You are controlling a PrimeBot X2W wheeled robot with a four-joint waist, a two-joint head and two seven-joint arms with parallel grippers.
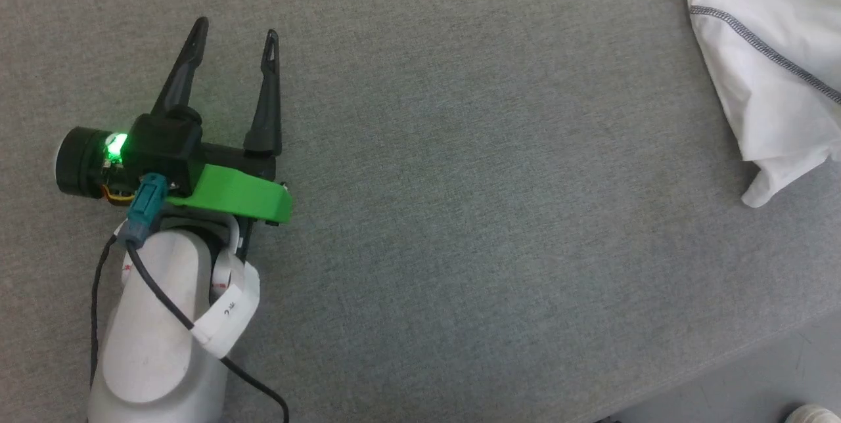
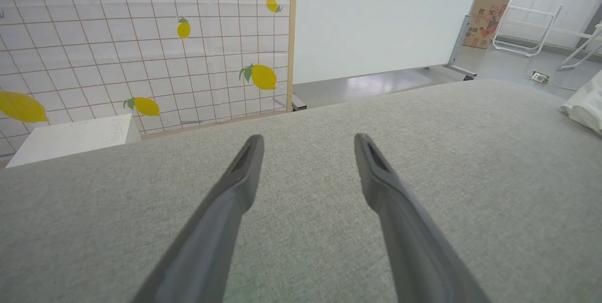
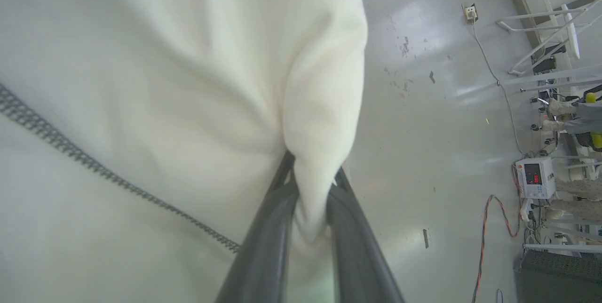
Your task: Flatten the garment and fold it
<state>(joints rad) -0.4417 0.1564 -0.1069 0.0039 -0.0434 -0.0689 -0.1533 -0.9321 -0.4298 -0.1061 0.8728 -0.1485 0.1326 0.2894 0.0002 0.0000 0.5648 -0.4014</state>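
Note:
The garment [image 1: 765, 48], a white T-shirt with a grey zigzag seam, lies bunched at the top right of the grey table in the head view. A corner of the garment [image 2: 585, 105] shows at the right edge of the left wrist view. In the right wrist view my right gripper [image 3: 312, 176] is shut on a gathered fold of the garment [image 3: 188, 82], with the fabric pinched between both fingers. My left gripper [image 1: 236, 32] hovers open over bare table at the left, far from the shirt, with nothing between its fingers [image 2: 244, 166].
The grey fabric table [image 1: 460, 180] runs across the head view, its front edge crossing the lower right corner. Beyond its far edge stand a white box [image 2: 70, 138], a lemon-print screen [image 2: 188, 58] and a white panel [image 2: 385, 16]. Folding chairs and cables stand on the floor.

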